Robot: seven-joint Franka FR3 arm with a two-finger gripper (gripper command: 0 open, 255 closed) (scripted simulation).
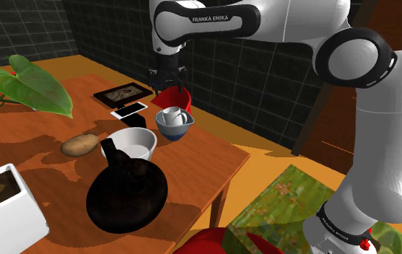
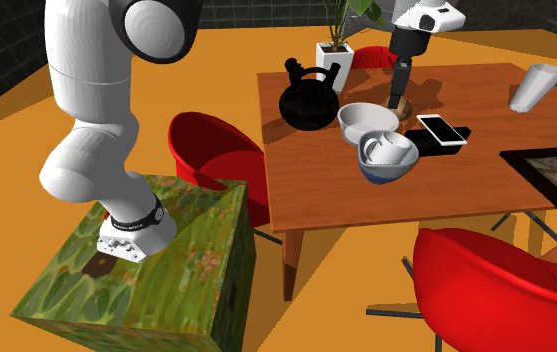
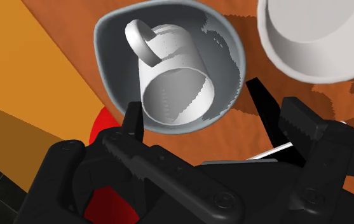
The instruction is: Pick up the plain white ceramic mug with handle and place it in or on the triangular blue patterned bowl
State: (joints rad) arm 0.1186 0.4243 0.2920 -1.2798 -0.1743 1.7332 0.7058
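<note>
Mug [image 3: 169, 86] rests inside bowl [image 3: 105, 60]; pincer [image 3: 194, 100] spread above, holding nothing. Mug judged rigid, light, smooth, chip-prone: pinch one wall at the rim, opposite the handle [image 3: 141, 39].

I see dark tiled walls [image 1: 264, 72] behind a brown wooden surface [image 2: 366, 210]. The floor [image 2: 26, 250] is plain orange. One red chair [image 2: 506, 290] stands at the surface's near edge in the second exterior view, a second red chair [image 2: 211, 150] at its left edge; patchy shadows lie on the wood
</note>
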